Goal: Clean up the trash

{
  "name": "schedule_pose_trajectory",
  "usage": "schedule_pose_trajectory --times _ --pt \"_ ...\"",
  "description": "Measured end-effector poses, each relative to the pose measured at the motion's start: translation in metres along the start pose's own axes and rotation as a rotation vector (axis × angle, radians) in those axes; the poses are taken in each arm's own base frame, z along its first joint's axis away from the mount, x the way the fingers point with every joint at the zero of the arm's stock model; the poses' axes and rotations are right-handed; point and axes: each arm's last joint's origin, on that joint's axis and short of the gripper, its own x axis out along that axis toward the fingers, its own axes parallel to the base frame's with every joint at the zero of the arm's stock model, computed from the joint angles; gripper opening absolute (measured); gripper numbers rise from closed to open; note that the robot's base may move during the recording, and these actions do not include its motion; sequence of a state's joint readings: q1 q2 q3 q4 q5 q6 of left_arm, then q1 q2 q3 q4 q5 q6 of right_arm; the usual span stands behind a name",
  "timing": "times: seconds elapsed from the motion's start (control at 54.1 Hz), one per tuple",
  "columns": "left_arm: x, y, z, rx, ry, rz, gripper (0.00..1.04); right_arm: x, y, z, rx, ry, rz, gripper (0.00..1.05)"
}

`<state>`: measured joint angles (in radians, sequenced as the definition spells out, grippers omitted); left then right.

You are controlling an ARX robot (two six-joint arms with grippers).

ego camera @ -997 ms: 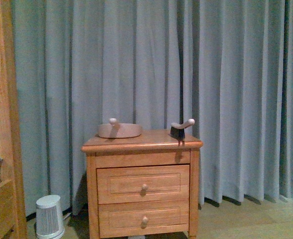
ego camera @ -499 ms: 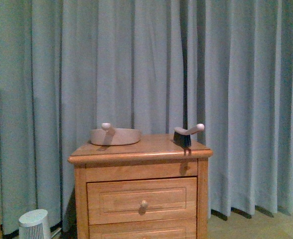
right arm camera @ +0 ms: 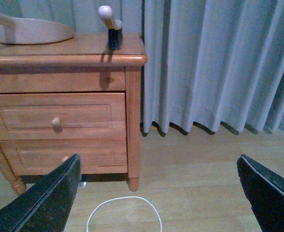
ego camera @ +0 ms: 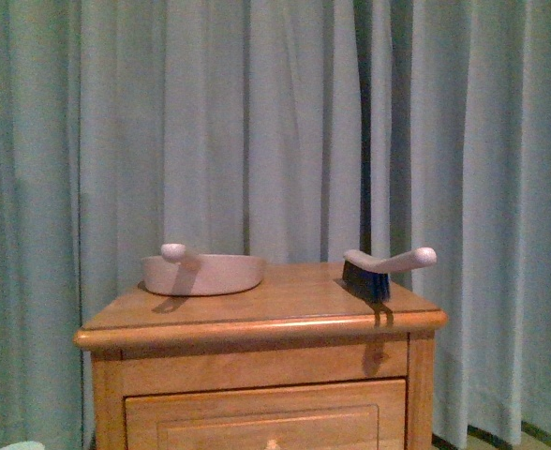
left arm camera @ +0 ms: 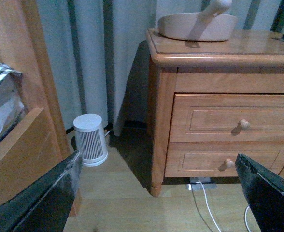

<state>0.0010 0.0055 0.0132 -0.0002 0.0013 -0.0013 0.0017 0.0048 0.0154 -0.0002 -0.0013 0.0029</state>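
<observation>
Facing the curtain (ego camera: 285, 122) and wooden nightstand (ego camera: 257, 323), left gripper (left arm camera: 157, 164) and right gripper (right arm camera: 158, 162) gape wide, holding nothing. A dustpan (ego camera: 210, 275) and brush (ego camera: 379, 272) sit on top. Only the left wrist view shows a white slatted floor unit (left arm camera: 90, 140); the trash shows nowhere.

The dustpan (ego camera: 205, 274) sits on the counter (ego camera: 257, 323) toward its left rear. The brush (ego camera: 379, 272) stands near the right edge, well apart from the pan. A curtain (ego camera: 257, 122) hangs behind the counter. Two drawers (left arm camera: 229, 123) lie one above the other under the top. A small slatted unit (left arm camera: 90, 140) stands on the floor beside the counter on the dustpan's side, before the curtain. A cable (right arm camera: 124, 212) lies on the floor in front.
</observation>
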Motion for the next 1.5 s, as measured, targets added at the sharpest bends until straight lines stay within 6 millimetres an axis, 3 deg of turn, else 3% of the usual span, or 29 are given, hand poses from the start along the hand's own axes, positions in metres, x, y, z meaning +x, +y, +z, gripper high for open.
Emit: schedule_pose_trajectory --times 1.33,1.422,1.496 --pt "0.0 0.0 -0.001 -0.031 0.041 -0.036 0.97 0.0 0.0 0.0 0.0 0.0 -0.001 0.98" --pt "0.014 0.001 0.009 -0.084 0.124 -0.068 0.97 0.0 0.0 0.0 0.0 0.0 0.0 0.98" --pt "0.034 0.001 0.031 -0.057 0.098 -0.045 0.97 0.0 0.0 0.0 0.0 0.0 -0.001 0.98"
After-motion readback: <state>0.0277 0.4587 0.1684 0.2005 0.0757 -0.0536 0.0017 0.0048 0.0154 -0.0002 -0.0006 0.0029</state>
